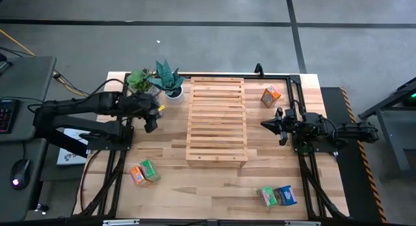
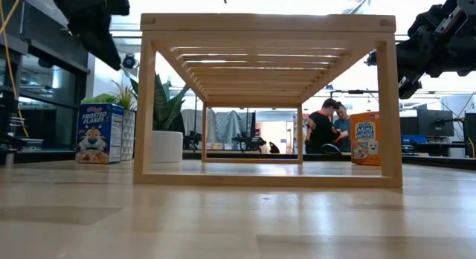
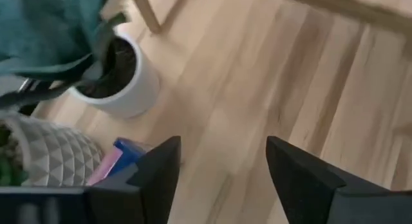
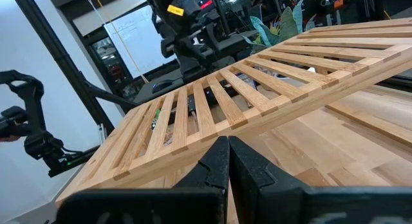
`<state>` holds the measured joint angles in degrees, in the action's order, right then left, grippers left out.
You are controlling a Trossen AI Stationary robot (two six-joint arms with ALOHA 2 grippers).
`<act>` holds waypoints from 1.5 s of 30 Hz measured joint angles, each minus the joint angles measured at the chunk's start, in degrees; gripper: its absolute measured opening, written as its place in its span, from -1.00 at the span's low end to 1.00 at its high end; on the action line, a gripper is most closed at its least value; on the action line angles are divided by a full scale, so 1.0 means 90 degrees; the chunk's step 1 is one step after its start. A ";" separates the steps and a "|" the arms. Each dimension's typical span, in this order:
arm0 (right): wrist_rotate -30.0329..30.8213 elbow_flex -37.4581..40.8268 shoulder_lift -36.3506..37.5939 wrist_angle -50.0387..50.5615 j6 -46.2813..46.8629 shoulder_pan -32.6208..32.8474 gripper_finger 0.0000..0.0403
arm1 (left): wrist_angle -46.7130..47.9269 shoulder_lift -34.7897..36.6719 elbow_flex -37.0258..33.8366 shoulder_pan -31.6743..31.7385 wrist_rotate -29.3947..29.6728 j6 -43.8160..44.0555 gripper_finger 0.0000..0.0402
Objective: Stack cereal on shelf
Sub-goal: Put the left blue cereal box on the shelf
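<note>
Beside the shelf, left gripper apart, apparently empty; right gripper together.

We are seeing even overhead light on the table, bright window glare washing out the low view's background, and motion blur smearing the left wrist view's white pot.

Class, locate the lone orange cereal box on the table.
In the high view, the orange box stands alone at the table's far right, between the shelf and the right arm's frame.
</note>
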<state>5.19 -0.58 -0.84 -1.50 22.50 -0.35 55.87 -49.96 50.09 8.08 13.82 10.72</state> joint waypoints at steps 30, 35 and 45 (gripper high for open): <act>0.0002 0.0000 0.0000 -0.0002 0.0000 0.0000 -1.00 | 0.0477 -0.1709 0.0070 -0.0361 0.0763 -0.1547 0.12; 0.0002 0.0000 0.0000 -0.0001 0.0000 -0.0001 -1.00 | 0.0580 -0.1634 0.0070 -0.0418 0.0777 -0.1835 0.12; 0.0002 0.0000 0.0000 -0.0001 0.0000 0.0000 -1.00 | 0.1234 -0.1483 0.0070 -0.0225 0.1198 -0.2604 0.12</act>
<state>5.21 -0.58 -0.84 -1.51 22.50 -0.35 66.98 -63.31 50.72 6.05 24.61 -12.72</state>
